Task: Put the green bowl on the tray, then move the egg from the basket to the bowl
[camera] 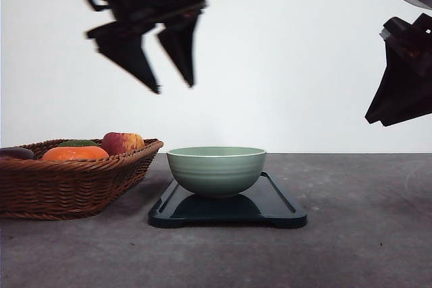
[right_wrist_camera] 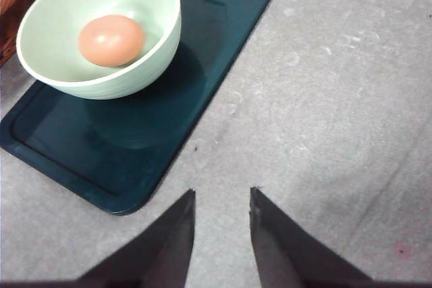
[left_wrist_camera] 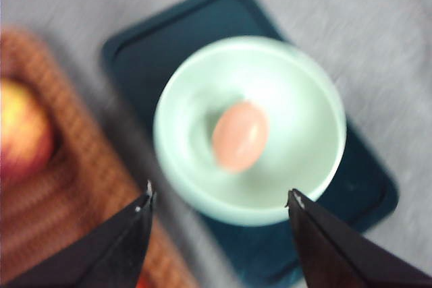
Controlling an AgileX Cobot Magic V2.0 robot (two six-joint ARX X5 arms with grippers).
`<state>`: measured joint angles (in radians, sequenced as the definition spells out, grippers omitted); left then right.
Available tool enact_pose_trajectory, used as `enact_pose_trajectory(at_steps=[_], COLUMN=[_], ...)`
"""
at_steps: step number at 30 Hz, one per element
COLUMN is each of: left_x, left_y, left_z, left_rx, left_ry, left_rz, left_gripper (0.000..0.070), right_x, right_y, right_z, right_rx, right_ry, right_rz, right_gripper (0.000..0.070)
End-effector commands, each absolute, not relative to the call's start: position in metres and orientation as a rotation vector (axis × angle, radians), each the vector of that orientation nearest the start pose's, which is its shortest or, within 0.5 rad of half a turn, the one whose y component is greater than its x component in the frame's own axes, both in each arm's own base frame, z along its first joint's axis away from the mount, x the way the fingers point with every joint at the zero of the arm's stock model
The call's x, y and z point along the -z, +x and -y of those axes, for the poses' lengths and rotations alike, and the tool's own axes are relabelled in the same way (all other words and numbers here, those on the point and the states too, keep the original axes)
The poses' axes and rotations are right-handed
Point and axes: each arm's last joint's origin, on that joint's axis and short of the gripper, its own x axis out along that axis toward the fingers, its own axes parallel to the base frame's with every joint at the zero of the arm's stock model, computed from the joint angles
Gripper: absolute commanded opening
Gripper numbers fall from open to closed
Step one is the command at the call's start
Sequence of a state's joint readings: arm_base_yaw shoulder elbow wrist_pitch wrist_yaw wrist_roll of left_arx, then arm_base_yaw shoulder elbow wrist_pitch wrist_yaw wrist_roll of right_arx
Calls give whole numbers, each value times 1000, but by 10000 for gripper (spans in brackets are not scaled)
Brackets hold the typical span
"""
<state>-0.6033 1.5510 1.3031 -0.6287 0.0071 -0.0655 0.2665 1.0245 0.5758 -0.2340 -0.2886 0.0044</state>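
From the wicker basket of fruit, past the left gripper hanging above with jaws spread and empty, to the green bowl on the tray holding the egg, both steps look done, so the right gripper, jaws slightly parted, need only stay clear.

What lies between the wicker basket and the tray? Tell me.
Nothing: the front view shows a narrow strip of bare grey table between the wicker basket and the tray, shaded by the basket's flared side. The two stand apart.

front: low, table-level | wrists: look down, near | shared: green bowl, tray
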Motion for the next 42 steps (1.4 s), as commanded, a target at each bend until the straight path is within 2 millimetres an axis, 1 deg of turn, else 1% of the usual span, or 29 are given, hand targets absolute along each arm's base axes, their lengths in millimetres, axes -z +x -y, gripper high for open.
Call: enact_pose_trajectory(at_steps=[1,5,11,18,24,31,37,38,39,40,41,42], left_x=[-295,-292,-280,-269,-260,-240,-240,-240,-239,-240,-240,-240], left_y=[262,242,215,189,175,166,166,166,166,166,166,166], left_z=[179,151,113,83,69,62,62,62,62,63,63,63], left_rx=[565,539,471,412,361,338,332,333,334,337,340,342], left_ry=[196,167,128,88,40,20,7,8,9,10,8,7], left_rz=[-832,-813,-788,-750,-757,-779,-768,-771,-772,-771,-768,-768], left_gripper=[392,392,392,391,391,391,385,356,239,94,46,15], right_x=[-217,-217,-217,-218,-218,-217,-216,-217,-217,-217,-217,-217], right_y=[196,196,195,195,195,195,194,194,194,194,194,195], right_z=[-63,-63,-64,-64,-64,-64,-64,-64,-64,-64,-64,-64], right_rx=[-536,-544,-564,-566,-568,-575,-588,-588,-587,-586,-585,-587], right_ry=[19,22,30,30,31,34,36,36,36,35,35,36], right_rz=[-688,-689,-690,-690,-690,-691,-705,-705,-704,-703,-697,-693], right_gripper=[156,156,156,156,156,156,157,154,104,38,17,10])
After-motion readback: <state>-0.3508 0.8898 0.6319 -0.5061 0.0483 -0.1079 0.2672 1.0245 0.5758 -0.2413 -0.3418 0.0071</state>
